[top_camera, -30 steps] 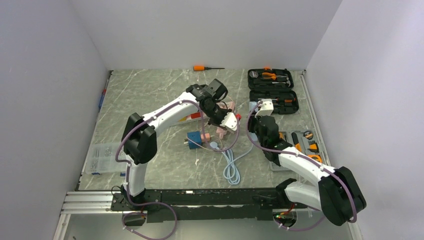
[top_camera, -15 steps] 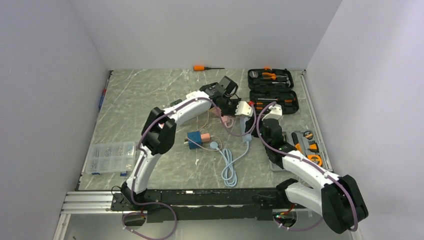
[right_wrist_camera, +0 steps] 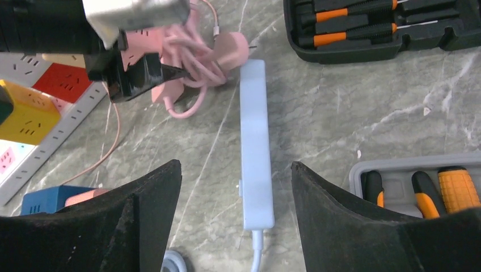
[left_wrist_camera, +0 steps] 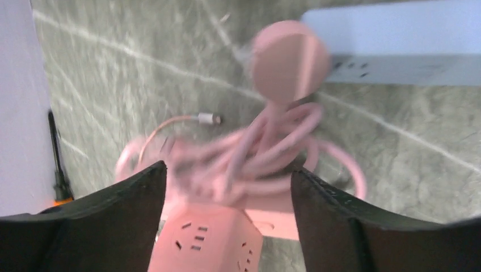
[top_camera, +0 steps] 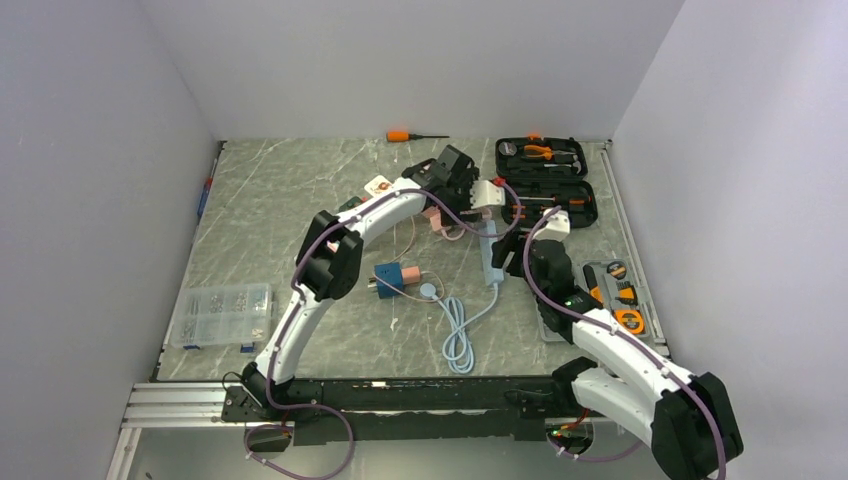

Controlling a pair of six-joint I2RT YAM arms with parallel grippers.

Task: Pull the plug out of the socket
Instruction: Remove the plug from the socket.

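Lying flat on the veined grey marble counter (right_wrist_camera: 340,113) is one long, smooth, pale blue strip (right_wrist_camera: 255,141), its cord leaving the near end. One round pink plug (right_wrist_camera: 230,48) sits against the far left corner of that strip. Whether its pins are seated there cannot be made out, and in the left wrist view the plug is a blur. A tangle of glossy pink cable (left_wrist_camera: 272,147) runs from the plug toward one pink cube (left_wrist_camera: 207,241) with socket holes on its faces. The left gripper (left_wrist_camera: 227,170) has its jaws set wide and letting go of the cube, which sits in the gap between them; the cube's lower part is cut off by the frame. The right gripper (right_wrist_camera: 235,164) hangs over the strip's near half, jaws apart and holding nothing. One black moulded case (right_wrist_camera: 385,22) holds orange-handled tools, its far edge cropped.
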